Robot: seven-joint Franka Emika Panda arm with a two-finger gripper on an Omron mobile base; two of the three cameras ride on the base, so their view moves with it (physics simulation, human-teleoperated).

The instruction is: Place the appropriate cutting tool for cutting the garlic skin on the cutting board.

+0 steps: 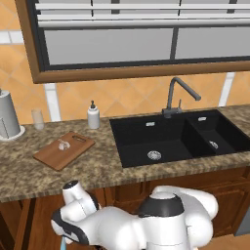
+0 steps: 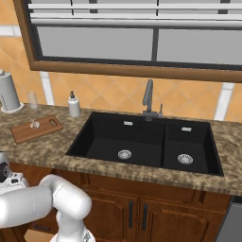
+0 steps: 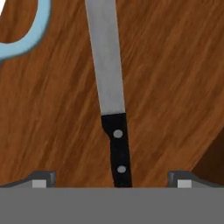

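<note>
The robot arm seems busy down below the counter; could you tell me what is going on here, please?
The arm has reached low, in front of the cabinets. In the hand view its open gripper straddles the black handle of the knife, which lies on a brown wooden surface beside a light-blue curved handle; nothing is gripped yet. On the counter, the cutting board waits with the garlic on it, left of the sink.

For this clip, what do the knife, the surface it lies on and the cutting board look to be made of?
Knife: blade looks like matte grey metal, flat and unmarked; the handle looks like black plastic or stained wood, with two pale rivets. Surface under it: reddish-brown wood, streaked grain, likely a drawer bottom. Cutting board: lighter brown wood with a smooth finish and a slot hole at one end.
</note>
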